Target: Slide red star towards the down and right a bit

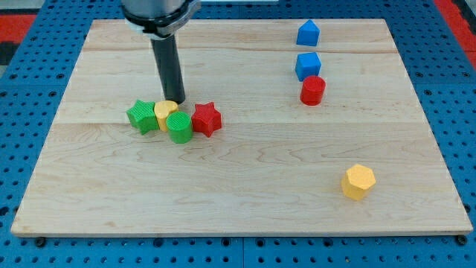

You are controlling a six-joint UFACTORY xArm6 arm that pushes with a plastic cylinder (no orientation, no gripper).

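Observation:
The red star lies on the wooden board, left of the middle. It touches a green cylinder on its left. A yellow block and a green star sit further left in the same tight cluster. My tip is just above the cluster, behind the yellow block and green cylinder, up and to the left of the red star and apart from it.
At the view's upper right stand a blue house-shaped block, a blue cube and a red cylinder, close together in a column. A yellow hexagon lies at the lower right.

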